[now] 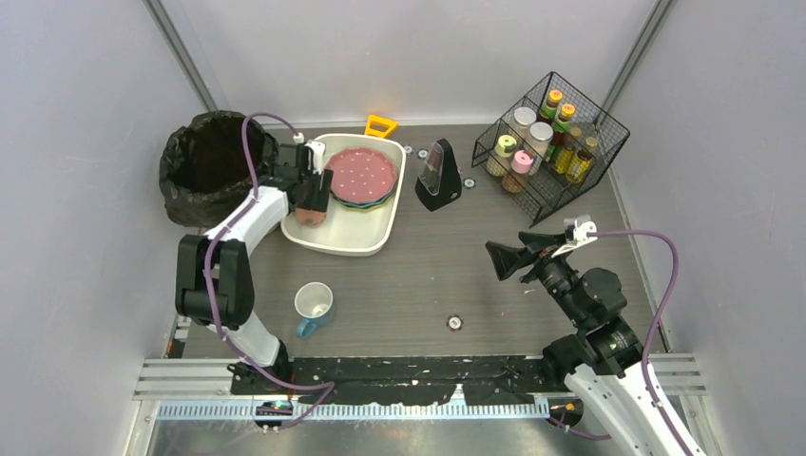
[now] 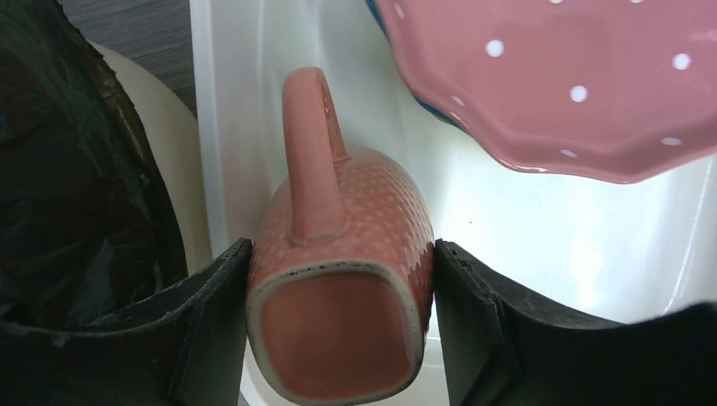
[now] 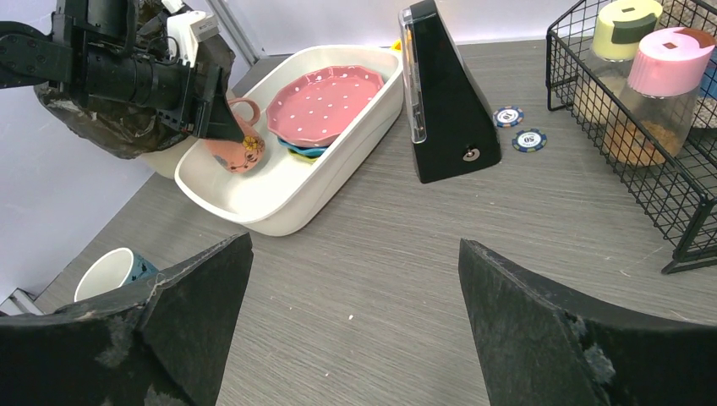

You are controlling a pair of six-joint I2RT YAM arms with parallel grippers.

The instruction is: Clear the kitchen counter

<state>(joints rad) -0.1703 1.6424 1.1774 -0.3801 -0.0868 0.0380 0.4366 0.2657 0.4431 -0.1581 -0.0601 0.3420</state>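
1. While the left gripper (image 2: 340,262) is clamped on a pink mug (image 2: 347,203), one finger presses each side of the mug wall near its base.
2. Mug lies sideways in the grip, base toward the wrist camera and handle pointing away from it. Fine white dots cover the wall.
3. Mug sits inside the near-left end of a white tub (image 1: 347,249). Cannot tell whether it touches the tub floor.
4. Just right of the mug in the same tub is a pink dotted plate (image 1: 361,174), stacked on a blue plate (image 3: 300,150).
5. Left of the tub, touching its rim, is a black bin bag (image 1: 204,161).
6. Right gripper (image 3: 353,254) has its fingers wide apart with nothing between them. It hovers over the right side of the counter (image 1: 409,285), aimed left.
7. Counter is the dark wood-grain top under everything, and the tub stands on its far-left part.
8. On the counter near left: a white mug (image 1: 314,304), blue outside, upright.
9. Far centre: a black wedge (image 1: 437,176), upright, just right of the tub, with two chips (image 3: 508,116) beside it.
10. Near centre: one more chip (image 1: 455,323), alone.
11. Far right: a wire rack (image 1: 551,142) holding jars and bottles.
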